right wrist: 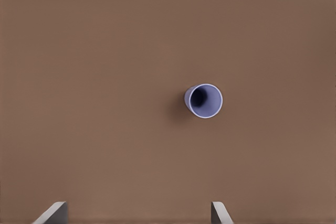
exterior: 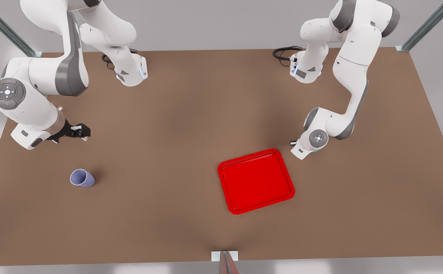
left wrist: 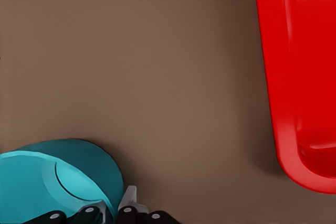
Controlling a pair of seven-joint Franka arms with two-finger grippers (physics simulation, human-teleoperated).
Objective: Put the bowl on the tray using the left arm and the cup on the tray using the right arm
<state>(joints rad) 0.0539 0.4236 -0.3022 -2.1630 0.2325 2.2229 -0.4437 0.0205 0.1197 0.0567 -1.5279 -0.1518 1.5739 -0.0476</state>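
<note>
The teal bowl is in the left wrist view, with my left gripper shut on its rim; one white fingertip shows just outside the wall. This arm's hand hangs just beyond the far right corner of the red tray, whose rim lies a short way from the bowl. The lavender cup stands upright on the table at the front view's left. My right gripper hovers behind it, open, and the cup sits well ahead of its spread fingertips.
The brown table stretches between cup and tray. Both arm bases stand at the far edge with black cables beside them. A small bracket sits at the near edge.
</note>
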